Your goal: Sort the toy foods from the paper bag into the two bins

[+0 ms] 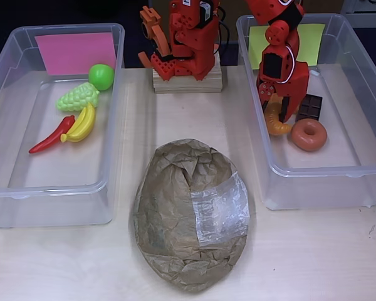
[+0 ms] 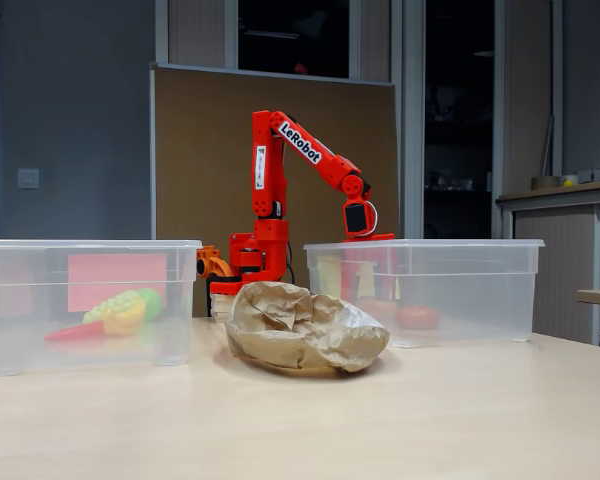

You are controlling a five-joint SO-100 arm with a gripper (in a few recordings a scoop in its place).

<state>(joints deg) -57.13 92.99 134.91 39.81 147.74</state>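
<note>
**Seven toys sorted, the bag not yet checked**

The left bin (image 1: pixel 6 157) with the pink note holds the apple (image 1: pixel 101 76), grapes (image 1: pixel 78 97), bananas (image 1: pixel 81 123) and chili (image 1: pixel 52 135). My gripper (image 1: pixel 277 115) reaches down into the right bin (image 1: pixel 363 182), at the croissant (image 1: pixel 277 127); I cannot tell whether it grips it. The chocolate (image 1: pixel 310 106) and donut (image 1: pixel 309 134) lie alongside. The paper bag (image 1: pixel 191 222) rests on the bench (image 1: pixel 313 257) between the bins; I judge a toy may remain inside.
</note>
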